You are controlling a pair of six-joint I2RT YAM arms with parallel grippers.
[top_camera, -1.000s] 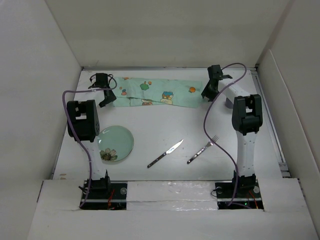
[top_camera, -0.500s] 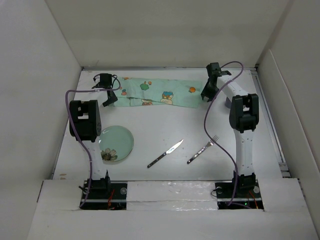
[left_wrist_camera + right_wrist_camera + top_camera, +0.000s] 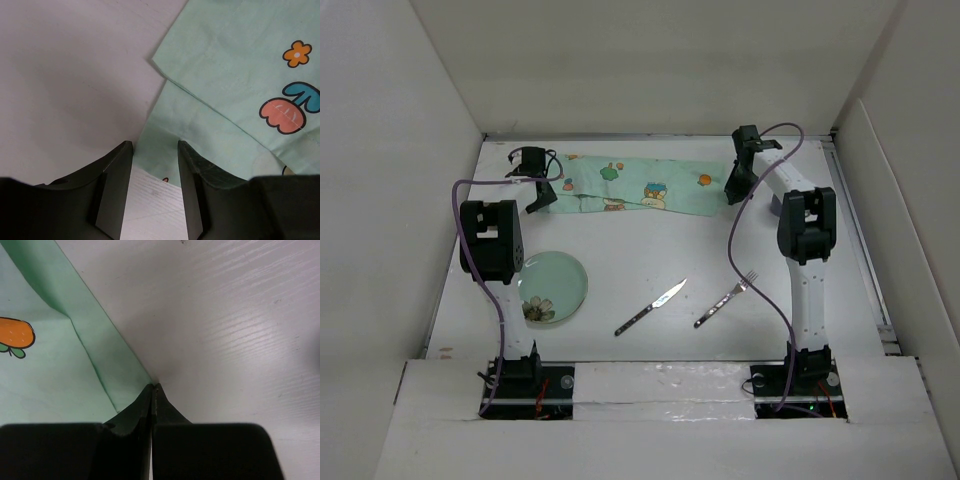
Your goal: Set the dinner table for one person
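Top external view: the dinner table [image 3: 650,250], a plain matte-white top, fills the floor between white walls, with both arm bases at its near edge. A mint-green placemat [image 3: 630,187] lies folded lengthwise along the far side of it. Its cartoon prints are too small from here to tell whether any lettering goes with them.

The left gripper [image 3: 540,198] is down at the placemat's left end and the right gripper [image 3: 733,189] at its right end. Nearer, on the left, sits a pale green plate [image 3: 552,285] with a flower motif by its near rim. A knife [image 3: 650,307] lies right of the plate and a fork [image 3: 725,300] right of the knife, both slanted and apart from each other.

Left wrist view: the left gripper [image 3: 154,190] has its fingers [image 3: 112,185] spread, straddling the placemat [image 3: 235,75] edge where it meets the dinner table [image 3: 75,75]. One cloth layer overlaps another. An orange flower and a pink tulip with a blue leaf are printed on the cloth, and no words show beside them.

Right wrist view: the right gripper [image 3: 152,386] has its fingers [image 3: 135,410] pressed together exactly at a corner of the placemat [image 3: 55,370], low on the dinner table [image 3: 240,315]. Whether cloth is caught between them cannot be told. An orange print with green leaves shows at the left edge.
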